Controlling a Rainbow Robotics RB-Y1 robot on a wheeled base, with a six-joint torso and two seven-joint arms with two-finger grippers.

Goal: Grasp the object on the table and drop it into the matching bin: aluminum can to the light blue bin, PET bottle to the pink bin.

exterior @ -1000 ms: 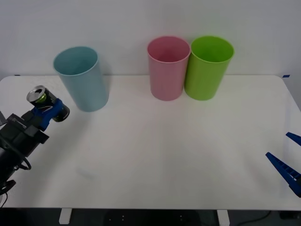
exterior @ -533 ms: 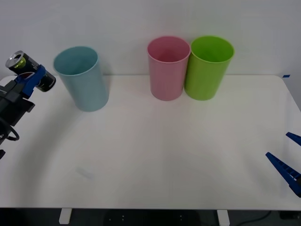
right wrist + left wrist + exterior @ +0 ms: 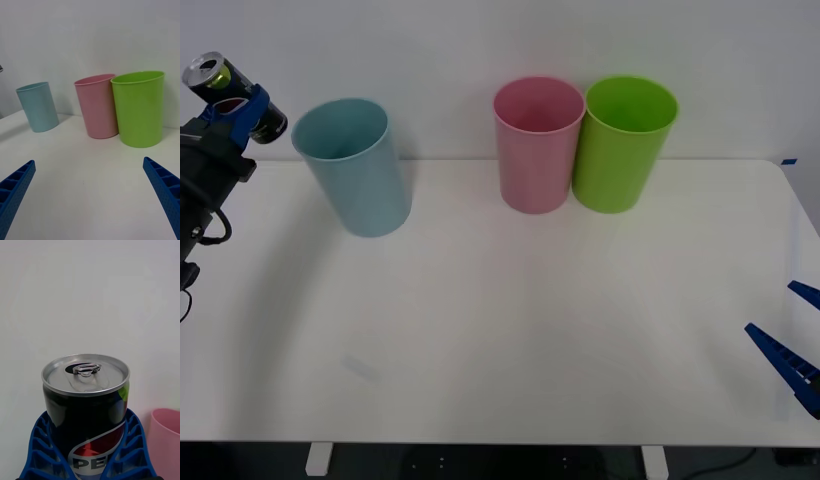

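Observation:
My left gripper [image 3: 242,108] is shut on the aluminum can [image 3: 220,84], a small dark can with a silver top and green marks. It holds the can high at the far left, above and to the left of the light blue bin's [image 3: 358,166] rim. In the left wrist view the can [image 3: 87,408] sits between the blue fingers [image 3: 41,446], tab hole up. The pink bin [image 3: 537,143] stands at the back centre of the white table [image 3: 510,330]. My right gripper [image 3: 795,335] rests open at the table's right edge. In the right wrist view, the light blue bin [image 3: 38,107] and pink bin [image 3: 98,105] stand ahead.
A lime green bin [image 3: 623,142] stands touching the pink bin on its right; it also shows as the lime green bin [image 3: 139,108] in the right wrist view. A white wall runs behind the bins.
My left gripper has lifted the can from beside the light blue bin's lower left to above rim height, moving up and back. The right arm has not moved.

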